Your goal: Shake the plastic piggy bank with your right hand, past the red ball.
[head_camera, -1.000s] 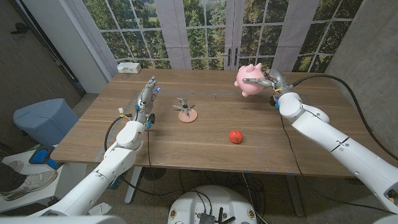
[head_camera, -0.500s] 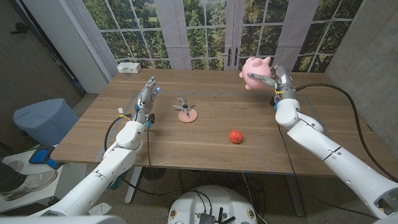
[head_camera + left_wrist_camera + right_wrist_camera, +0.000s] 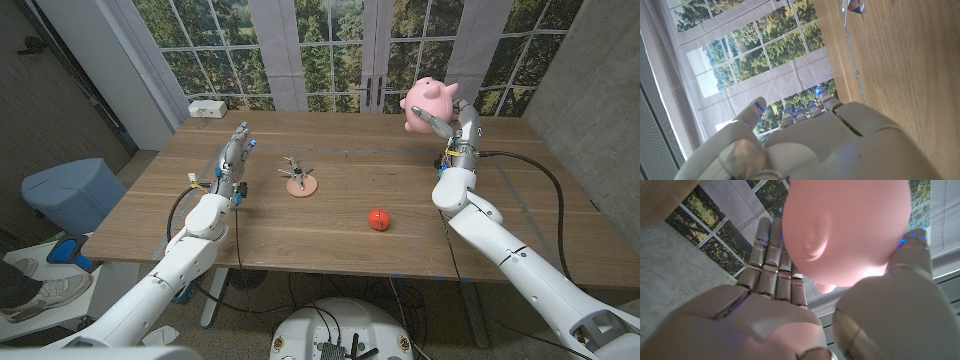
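My right hand (image 3: 455, 125) grips the pink piggy bank (image 3: 429, 100) high above the table (image 3: 330, 215), at one o'clock from the red ball (image 3: 378, 219).

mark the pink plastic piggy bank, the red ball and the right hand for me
pink plastic piggy bank (image 3: 430, 100), head view, on its round body.
small red ball (image 3: 378, 219), head view, on its middle.
right hand (image 3: 460, 128), head view, on the hand gripping the bank.
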Controlling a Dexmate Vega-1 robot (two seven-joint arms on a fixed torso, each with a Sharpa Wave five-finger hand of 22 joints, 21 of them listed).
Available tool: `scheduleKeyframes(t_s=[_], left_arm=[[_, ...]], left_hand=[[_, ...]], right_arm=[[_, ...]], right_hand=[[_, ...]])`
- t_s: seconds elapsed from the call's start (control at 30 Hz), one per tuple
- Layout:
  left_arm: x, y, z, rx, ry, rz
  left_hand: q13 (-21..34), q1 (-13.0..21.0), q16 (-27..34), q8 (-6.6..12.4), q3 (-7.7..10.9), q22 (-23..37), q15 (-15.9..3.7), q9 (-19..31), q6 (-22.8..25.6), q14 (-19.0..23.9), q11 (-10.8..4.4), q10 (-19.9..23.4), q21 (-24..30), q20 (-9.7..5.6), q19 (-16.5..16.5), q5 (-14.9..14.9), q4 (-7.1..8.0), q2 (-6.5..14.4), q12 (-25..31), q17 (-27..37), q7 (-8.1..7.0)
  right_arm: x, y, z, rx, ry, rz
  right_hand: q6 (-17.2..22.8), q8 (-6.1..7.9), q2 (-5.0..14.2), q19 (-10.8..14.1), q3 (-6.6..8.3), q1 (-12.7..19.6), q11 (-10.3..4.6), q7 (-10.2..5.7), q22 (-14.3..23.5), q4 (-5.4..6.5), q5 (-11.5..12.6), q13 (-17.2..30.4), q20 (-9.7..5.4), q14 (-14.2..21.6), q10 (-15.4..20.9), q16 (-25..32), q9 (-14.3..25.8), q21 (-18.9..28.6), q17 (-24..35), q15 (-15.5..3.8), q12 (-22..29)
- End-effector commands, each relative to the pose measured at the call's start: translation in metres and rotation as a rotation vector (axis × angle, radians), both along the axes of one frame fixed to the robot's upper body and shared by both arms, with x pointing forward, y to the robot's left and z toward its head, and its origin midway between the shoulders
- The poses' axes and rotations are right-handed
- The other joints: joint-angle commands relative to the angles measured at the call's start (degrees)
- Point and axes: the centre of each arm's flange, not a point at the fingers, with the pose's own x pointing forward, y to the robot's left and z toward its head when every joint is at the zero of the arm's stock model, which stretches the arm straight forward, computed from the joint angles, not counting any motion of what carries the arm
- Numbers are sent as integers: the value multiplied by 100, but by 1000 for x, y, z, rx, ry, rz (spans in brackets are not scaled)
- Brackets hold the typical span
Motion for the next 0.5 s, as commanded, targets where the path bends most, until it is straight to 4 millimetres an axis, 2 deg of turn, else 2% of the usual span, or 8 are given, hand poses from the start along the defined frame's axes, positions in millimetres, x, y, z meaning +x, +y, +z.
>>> scheduleKeyframes(t_s=[0.03,0.27,0.5], left_arm=[[2,2,3,0,-4,2],[2,2,3,1,-3,3],[2,1,3,1,-3,5]], left_hand=[[29,-39,15,23,3,19,-329,33,-6,20,-18,-29,-7,-294,39,16,-35,269,0,15,-35],[29,-39,15,24,3,19,-328,33,-5,21,-19,-27,-6,-293,42,16,-37,268,1,15,-33],[29,-38,15,25,3,19,-331,33,-3,22,-11,-21,-6,-293,42,16,-39,266,3,14,-34]], right_arm=[[2,1,-4,32,-43,-7],[4,1,0,-26,-1,23],[7,2,8,-118,120,73]], right_hand=[[2110,32,2308,-267,1141,2234,-1694,-1682,24,47,7,502,-654,1327,1723,17,-1,44,1640,-2028,3],[2106,23,2307,-281,1143,2231,-1702,-1692,22,42,-2,512,-668,1334,1728,7,3,59,1643,-2029,-21],[2100,14,2310,-293,1144,2224,-1705,-1707,22,43,-9,531,-682,1334,1719,-3,3,71,1644,-2029,-36]])
